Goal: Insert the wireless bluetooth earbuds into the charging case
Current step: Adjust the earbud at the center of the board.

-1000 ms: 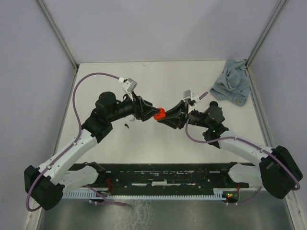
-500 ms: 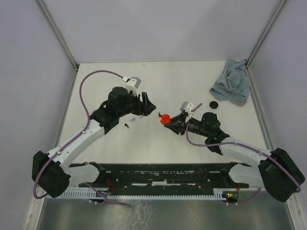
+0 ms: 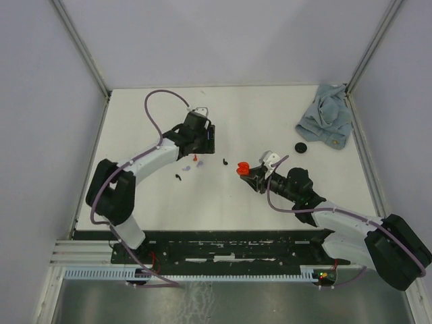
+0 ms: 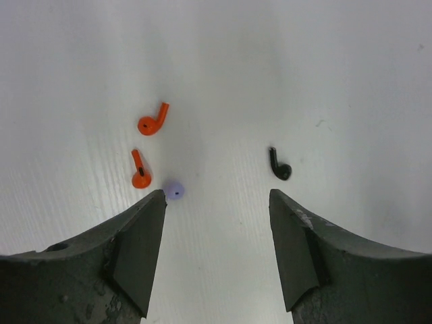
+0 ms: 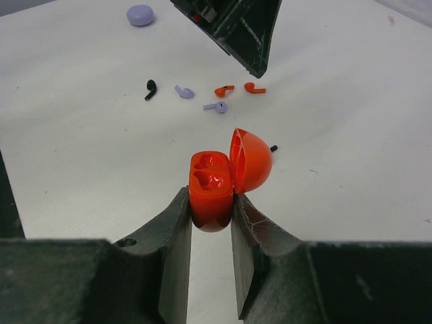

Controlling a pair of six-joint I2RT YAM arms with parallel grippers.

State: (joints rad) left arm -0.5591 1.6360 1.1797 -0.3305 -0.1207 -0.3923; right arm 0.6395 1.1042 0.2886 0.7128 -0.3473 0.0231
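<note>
**A:** Top camera first. How far along is it?

**B:** Early, I judge. The red charging case [image 3: 241, 167] is clamped in the right gripper [image 3: 247, 170]. The earbuds lie loose on the table [image 3: 148, 202], left of the case. The left gripper [image 3: 200, 147] hangs over them, well apart from the case.

**A:** And compared with a second ago?

**B:** Then the left gripper touched the case, with both arms meeting at it. Since then it has swung off to the left of the case. The right arm has drawn the case slightly right and nearer its own base.

**A:** Left wrist camera?

**B:** The jaws stand apart with nothing between them. Below them are two red earbuds [image 4: 153, 121], and a lilac earbud [image 4: 174, 191] lies just beside one fingertip. A black earbud [image 4: 279, 167] lies near the other. The case is out of this view.

**A:** Right wrist camera?

**B:** The fingers squeeze the lower half of the case. Its lid [image 5: 250, 160] is swung open and both wells look empty. Beyond the case lie the scattered earbuds, with the left gripper above them. A lilac disc [image 5: 140, 15] sits farther beyond, to the left.

**A:** So what is left?

**B:** The case is open and presented. Every earbud is yet to be picked up and seated.
</note>
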